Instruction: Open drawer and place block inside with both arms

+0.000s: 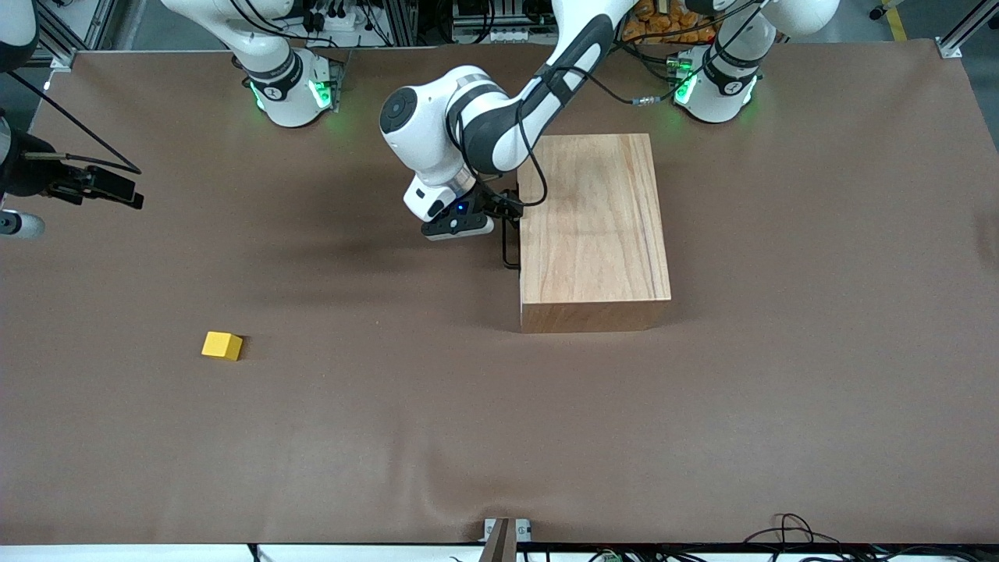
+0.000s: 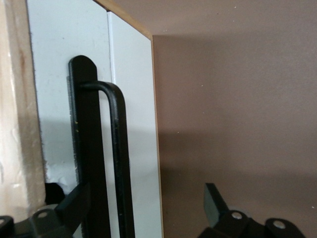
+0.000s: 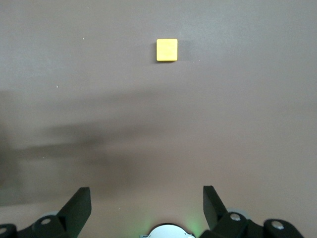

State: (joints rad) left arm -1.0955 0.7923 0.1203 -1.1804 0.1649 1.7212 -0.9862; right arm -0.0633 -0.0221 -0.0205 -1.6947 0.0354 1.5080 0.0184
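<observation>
The wooden cabinet [image 1: 593,226] stands mid-table with its drawer pushed in. In the left wrist view the drawer's white front [image 2: 133,99] and its black wire handle [image 2: 118,148] fill the left half of the frame. The handle also shows in the front view [image 1: 511,248]. My left gripper [image 1: 506,212] is open in front of the drawer, and in its own view [image 2: 143,201] its fingers stand on either side of the handle. The yellow block [image 1: 222,345] lies on the table toward the right arm's end. My right gripper [image 1: 117,191] is open and empty, high over the table, and sees the block [image 3: 167,49] far below.
A brown mat [image 1: 499,437] covers the table. The right arm's base [image 1: 289,86] and the left arm's base [image 1: 718,82] glow green at the robots' edge. Cables [image 1: 788,531] lie at the edge nearest the front camera.
</observation>
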